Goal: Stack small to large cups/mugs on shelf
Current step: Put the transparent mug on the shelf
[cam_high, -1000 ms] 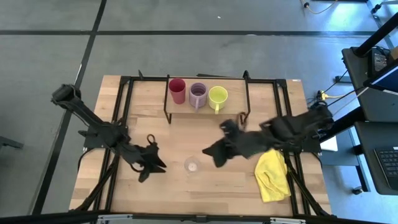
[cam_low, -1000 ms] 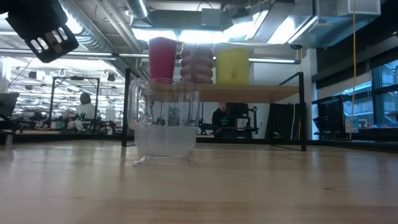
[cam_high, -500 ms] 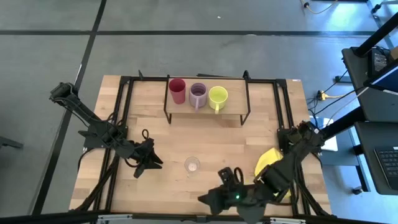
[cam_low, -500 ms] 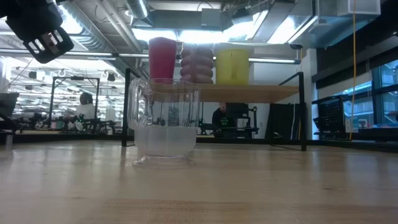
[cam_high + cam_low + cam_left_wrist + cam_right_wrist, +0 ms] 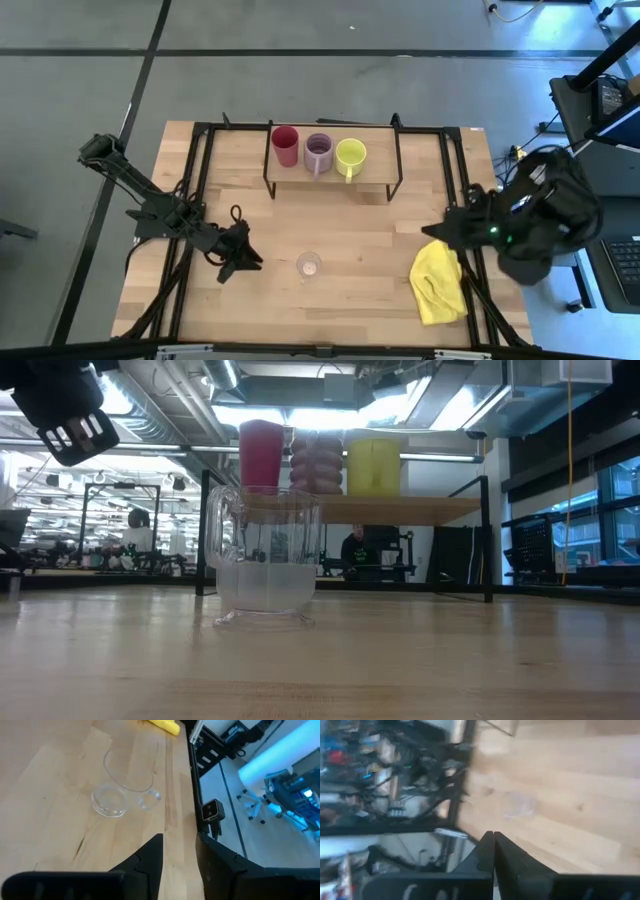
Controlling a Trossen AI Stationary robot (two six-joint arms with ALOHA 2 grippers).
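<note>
Clear glass (image 5: 309,265) unlabelled — left fingers (image 5: 150,857) spread beside it; right fingers (image 5: 493,851) pressed together.

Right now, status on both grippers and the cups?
Left gripper open, beside clear glass on table. Right gripper shut, empty, near yellow cloth. Three cups on shelf. Nothing blocking.

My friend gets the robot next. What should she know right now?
Left pincer: open, empty, well above the table beside the tiny clear glass.
Right pincer: shut, empty, at the table's right edge above the yellow cloth.
Done: red cup, lilac mug and yellow-green mug stand in a row on the shelf.
Left: the glass sits on the table, not yet shelved.
</note>
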